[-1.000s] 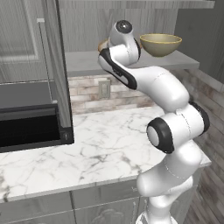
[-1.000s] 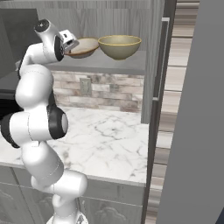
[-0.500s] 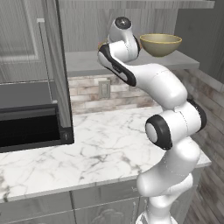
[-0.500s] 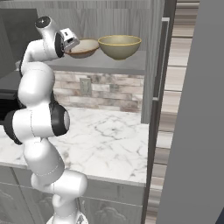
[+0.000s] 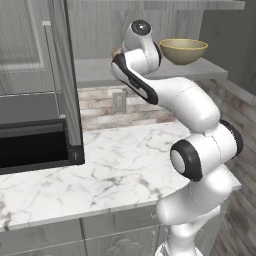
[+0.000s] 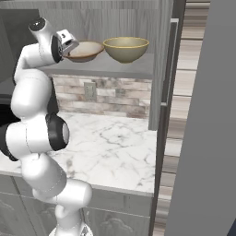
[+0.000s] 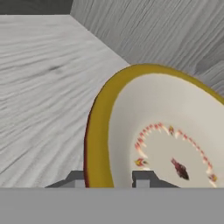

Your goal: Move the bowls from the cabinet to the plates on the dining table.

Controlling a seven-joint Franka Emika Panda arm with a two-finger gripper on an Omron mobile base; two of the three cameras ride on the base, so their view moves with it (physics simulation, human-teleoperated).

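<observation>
White arm raised to cabinet shelf [image 6: 115,69], claw [image 7: 109,178] straddling bowl [image 6: 83,50] rim, clamp unclear.

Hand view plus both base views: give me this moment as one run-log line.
phase: grasping | gripper: fingers astride rim of left bowl | second bowl: untouched on cabinet shelf | bowls delivered: none

**Even, flat rendered light; close-up softness at the claw**

Light is bright and diffuse throughout, with no visible source and no glare. Shadows are faint. Base views look sharp but coarse, edges slightly jagged. In the hand view, the bowl [image 7: 166,144] just beyond the fingertips [image 7: 142,177] appears blurry and stretched.
</observation>
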